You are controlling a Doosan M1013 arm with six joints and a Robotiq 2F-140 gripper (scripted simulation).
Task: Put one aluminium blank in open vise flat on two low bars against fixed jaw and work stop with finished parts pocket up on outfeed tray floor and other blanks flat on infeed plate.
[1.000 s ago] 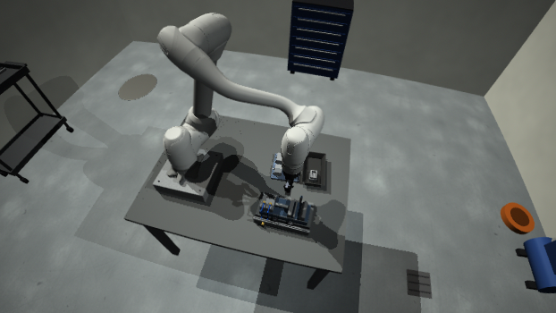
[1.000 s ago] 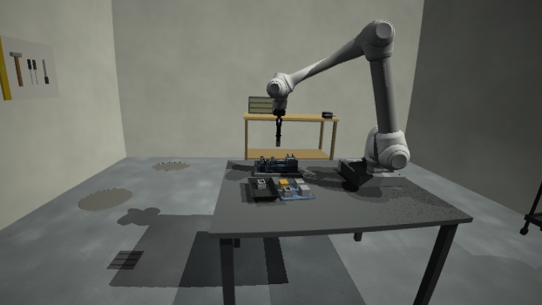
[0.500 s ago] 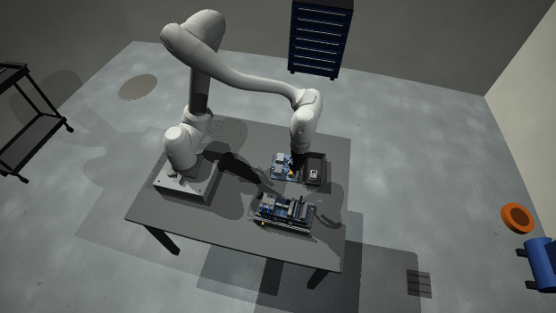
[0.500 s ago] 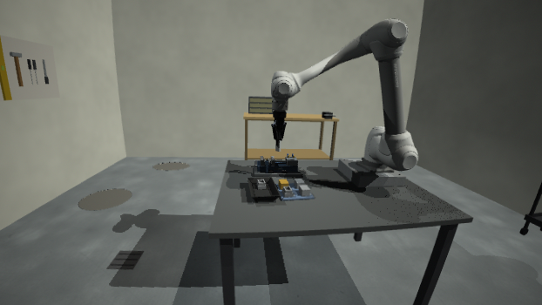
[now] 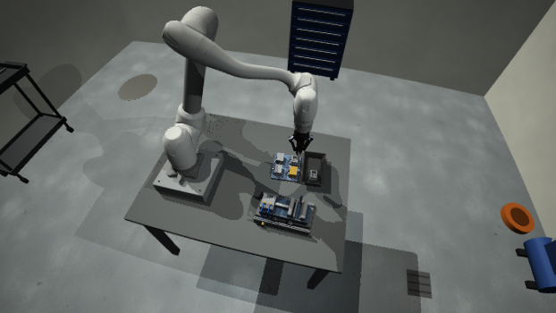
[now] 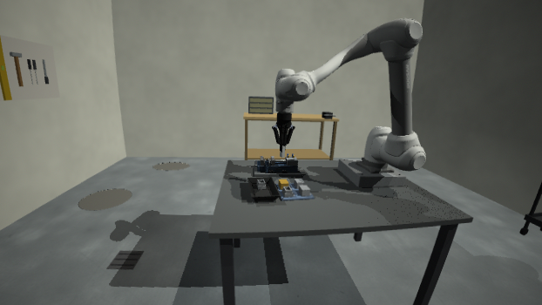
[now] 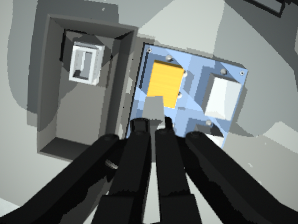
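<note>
My pincer [image 5: 300,151] [image 6: 282,152] [image 7: 154,110] is closed on a grey block, above the blue infeed plate [image 5: 286,178] [image 6: 300,198] [image 7: 192,67]. There one pocketed part [image 5: 294,159] [image 6: 287,191] sits among blanks; I think it belongs in the tray [image 5: 323,165] [image 6: 263,199] [image 7: 45,90], nearer the surface's [image 5: 232,232] [image 6: 340,213] [image 7: 15,170] right edge in top view.
</note>
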